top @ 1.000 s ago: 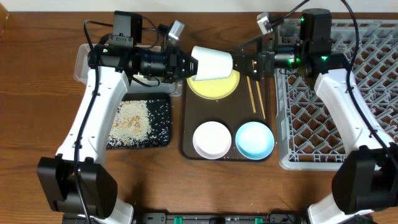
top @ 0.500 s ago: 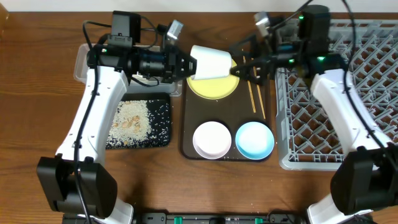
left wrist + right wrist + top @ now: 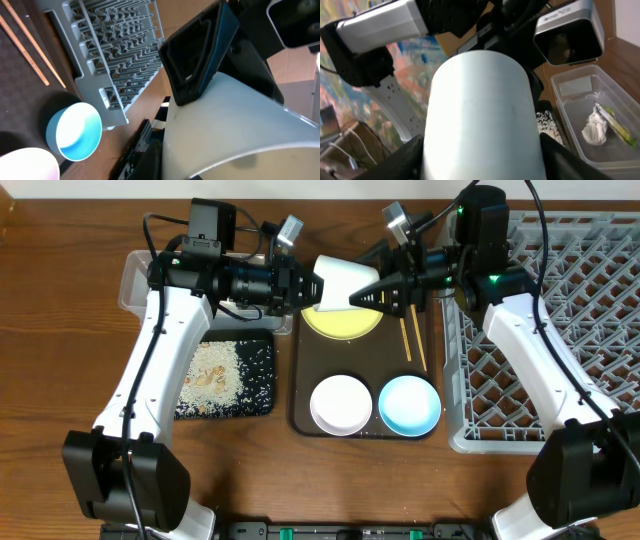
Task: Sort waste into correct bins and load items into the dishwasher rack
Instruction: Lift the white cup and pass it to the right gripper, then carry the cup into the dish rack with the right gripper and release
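My left gripper (image 3: 316, 285) is shut on the small white cup (image 3: 340, 280) and holds it on its side above the yellow plate (image 3: 345, 323). My right gripper (image 3: 365, 293) is open, with a finger on each side of the cup (image 3: 480, 115), close against it. The white bowl (image 3: 338, 403), the light blue bowl (image 3: 409, 403) and two chopsticks (image 3: 410, 335) lie on the brown tray (image 3: 300, 380). The grey rack (image 3: 560, 330) stands on the right. The napkin (image 3: 594, 125) and wrapper (image 3: 615, 122) lie in the clear tub (image 3: 570, 80). Rice (image 3: 212, 370) covers the black tray (image 3: 260, 395).
The clear tub (image 3: 135, 280) sits at the back left, partly under my left arm. The rack's near wall (image 3: 115, 55) borders the brown tray's right edge. The blue bowl (image 3: 75, 131) shows in the left wrist view.
My right gripper has moved left from the rack's edge and its fingers now straddle the cup. My left gripper has kept the cup nearly still.
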You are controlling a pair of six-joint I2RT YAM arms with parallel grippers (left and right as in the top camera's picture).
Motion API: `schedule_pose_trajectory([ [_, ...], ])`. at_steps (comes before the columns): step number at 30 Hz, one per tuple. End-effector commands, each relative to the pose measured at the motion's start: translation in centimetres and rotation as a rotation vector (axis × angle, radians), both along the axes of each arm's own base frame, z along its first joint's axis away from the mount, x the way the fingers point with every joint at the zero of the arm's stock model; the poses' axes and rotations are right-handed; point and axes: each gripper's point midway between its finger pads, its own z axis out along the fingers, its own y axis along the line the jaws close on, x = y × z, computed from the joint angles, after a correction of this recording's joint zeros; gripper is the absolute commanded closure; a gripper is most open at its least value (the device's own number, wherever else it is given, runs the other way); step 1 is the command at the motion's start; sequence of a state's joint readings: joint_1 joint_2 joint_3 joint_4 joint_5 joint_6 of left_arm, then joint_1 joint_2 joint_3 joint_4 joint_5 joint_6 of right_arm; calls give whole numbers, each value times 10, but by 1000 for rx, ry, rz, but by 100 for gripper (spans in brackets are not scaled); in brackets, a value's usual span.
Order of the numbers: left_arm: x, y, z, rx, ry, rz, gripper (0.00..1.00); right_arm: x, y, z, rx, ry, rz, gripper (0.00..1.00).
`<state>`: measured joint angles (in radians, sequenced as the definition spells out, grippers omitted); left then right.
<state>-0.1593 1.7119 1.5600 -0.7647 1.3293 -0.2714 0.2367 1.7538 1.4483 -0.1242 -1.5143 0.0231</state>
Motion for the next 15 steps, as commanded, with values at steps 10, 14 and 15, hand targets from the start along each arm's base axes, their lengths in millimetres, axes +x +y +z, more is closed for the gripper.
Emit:
schedule_pose_trajectory([
  [10,8,6,7,-34,-38,5,63,17,-21,-8,-48,113,-109,50],
  [14,21,23,3,-10,-44,67,60,50,-60,-42,-187,288,-369,49],
  [15,25,28,1,6,-45,88,59,58,-74,-56,-252,339,-463,48],
])
